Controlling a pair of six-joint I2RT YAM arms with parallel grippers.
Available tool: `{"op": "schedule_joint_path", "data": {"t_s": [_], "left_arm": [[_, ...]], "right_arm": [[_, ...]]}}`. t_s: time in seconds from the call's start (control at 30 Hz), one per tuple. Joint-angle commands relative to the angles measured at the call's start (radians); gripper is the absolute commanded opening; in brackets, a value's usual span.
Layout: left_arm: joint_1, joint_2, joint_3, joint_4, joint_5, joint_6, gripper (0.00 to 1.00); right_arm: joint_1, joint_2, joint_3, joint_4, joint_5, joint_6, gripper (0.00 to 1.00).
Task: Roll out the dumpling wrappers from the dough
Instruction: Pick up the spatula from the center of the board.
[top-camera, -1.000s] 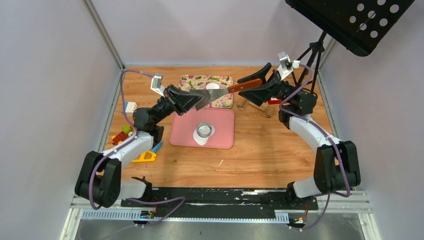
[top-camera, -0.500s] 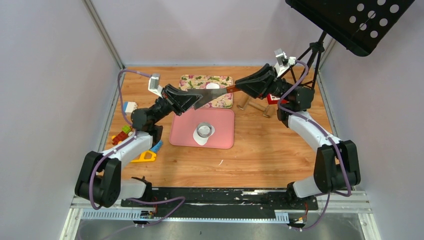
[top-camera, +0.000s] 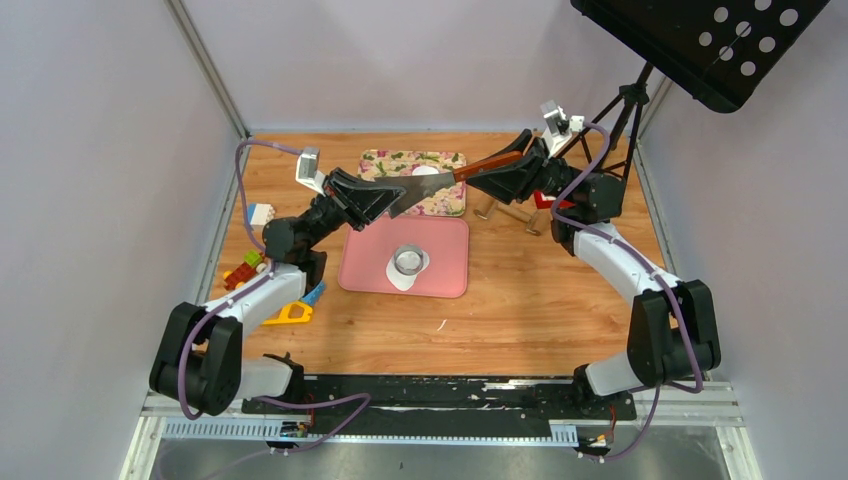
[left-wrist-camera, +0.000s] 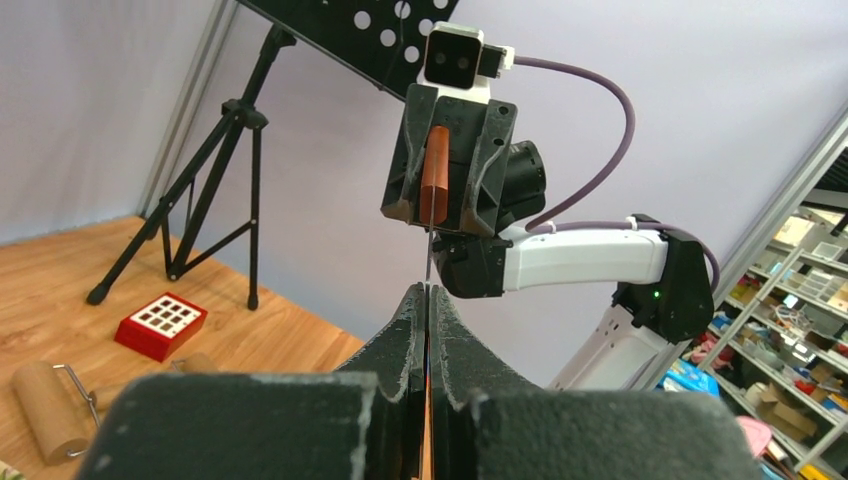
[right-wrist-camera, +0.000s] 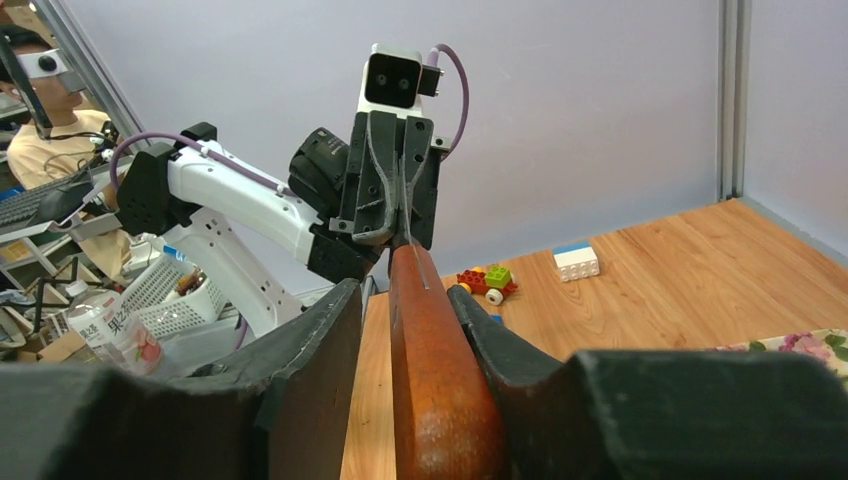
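A spatula with a metal blade (top-camera: 425, 188) and a brown wooden handle (top-camera: 488, 165) hangs in the air between both arms, over the floral mat (top-camera: 445, 203). My left gripper (top-camera: 398, 197) is shut on the blade, which shows edge-on between its fingertips in the left wrist view (left-wrist-camera: 427, 292). My right gripper (top-camera: 495, 170) is open around the handle (right-wrist-camera: 430, 370); one finger touches it and a gap shows on the other side. A round white dumpling wrapper (top-camera: 427, 172) lies on the floral mat. A white dough sheet (top-camera: 402, 279) lies on the pink mat (top-camera: 445, 270) with the metal ring cutter (top-camera: 408, 261) on it.
A wooden rolling pin (top-camera: 505, 210) and a red block (top-camera: 545, 200) lie under the right arm. Toy bricks (top-camera: 245, 270), a white brick (top-camera: 261, 213) and a yellow tool (top-camera: 290, 315) lie at the left. A music stand's tripod (top-camera: 625, 110) stands at the back right.
My right gripper has shifted left along the handle and narrowed its jaws around it. The handle end has lifted slightly. My left gripper has kept its hold on the blade.
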Motion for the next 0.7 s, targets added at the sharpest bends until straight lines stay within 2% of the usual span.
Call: {"op": "schedule_joint_path", "data": {"t_s": [0.0, 0.17, 0.33, 0.47, 0.5, 0.6, 0.67], "left_arm": [[-0.002, -0.003, 0.001, -0.008, -0.020, 0.029, 0.00], [-0.003, -0.002, -0.004, -0.015, -0.020, 0.034, 0.00], [-0.004, -0.003, -0.005, -0.017, -0.020, 0.036, 0.00], [-0.004, 0.000, -0.007, -0.017, -0.021, 0.037, 0.00], [-0.004, 0.000, -0.007, -0.017, -0.020, 0.038, 0.00], [-0.004, 0.000, -0.009, -0.020, -0.019, 0.039, 0.00], [-0.004, -0.001, -0.010, -0.023, -0.020, 0.040, 0.00]], "right_arm": [[0.019, -0.008, 0.032, 0.116, 0.003, 0.046, 0.36], [0.018, 0.001, 0.039, 0.143, 0.021, 0.071, 0.39], [0.018, -0.001, 0.033, 0.151, 0.038, 0.063, 0.35], [0.018, -0.007, 0.031, 0.109, 0.049, 0.024, 0.27], [0.018, -0.007, 0.031, 0.094, 0.057, 0.016, 0.23], [0.019, -0.005, 0.042, 0.050, 0.067, -0.010, 0.00], [0.018, 0.000, 0.051, 0.050, 0.063, -0.004, 0.00]]}}
